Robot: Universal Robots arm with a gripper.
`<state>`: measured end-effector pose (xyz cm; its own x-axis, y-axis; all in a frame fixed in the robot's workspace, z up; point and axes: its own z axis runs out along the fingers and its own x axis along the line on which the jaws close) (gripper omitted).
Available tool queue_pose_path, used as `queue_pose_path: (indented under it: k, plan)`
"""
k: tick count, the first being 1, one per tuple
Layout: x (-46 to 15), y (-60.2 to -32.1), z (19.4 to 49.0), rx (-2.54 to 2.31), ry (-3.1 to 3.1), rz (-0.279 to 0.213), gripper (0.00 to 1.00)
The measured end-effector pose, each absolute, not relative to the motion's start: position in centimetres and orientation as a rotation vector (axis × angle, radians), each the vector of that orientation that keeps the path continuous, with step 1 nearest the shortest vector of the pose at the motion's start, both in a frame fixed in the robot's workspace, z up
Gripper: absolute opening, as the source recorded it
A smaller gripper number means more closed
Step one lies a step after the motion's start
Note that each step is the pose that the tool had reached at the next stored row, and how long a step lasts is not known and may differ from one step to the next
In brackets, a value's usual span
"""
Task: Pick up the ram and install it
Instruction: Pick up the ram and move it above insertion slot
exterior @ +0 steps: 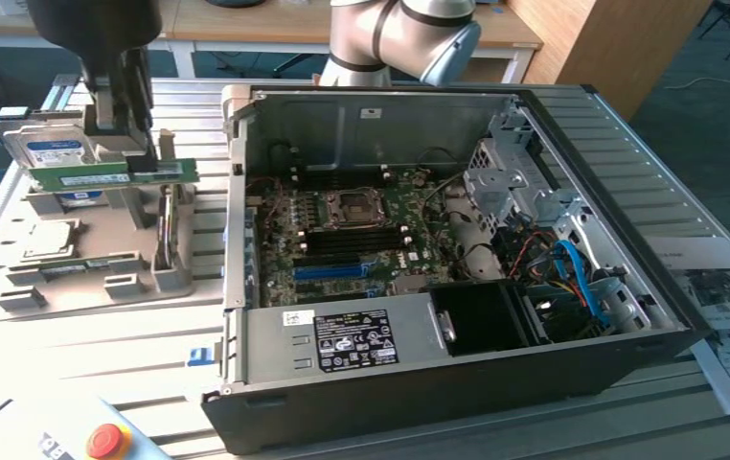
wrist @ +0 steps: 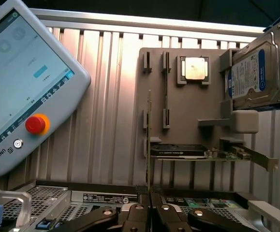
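The pick-up step is in hand: the end effector is clenched on the ram, which lies level over the grey parts tray on the worktop, just in front of the upright hard drive. The stick has cleared its holder. Installing, I judge, calls for keeping it level and squaring it to a memory slot on the motherboard inside the open computer case.

Even daylight washes the ribbed table, the case lies shadowed inside, warm glare beside the ram.
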<state>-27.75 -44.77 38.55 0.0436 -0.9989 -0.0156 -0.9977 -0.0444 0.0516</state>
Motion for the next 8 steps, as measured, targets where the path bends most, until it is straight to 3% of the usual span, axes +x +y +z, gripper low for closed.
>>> queue_pose_path:
  k: [8]
  plan:
    - [-25.9, -44.8, 38.5, 2.250, -2.153, -0.073, 0.12]
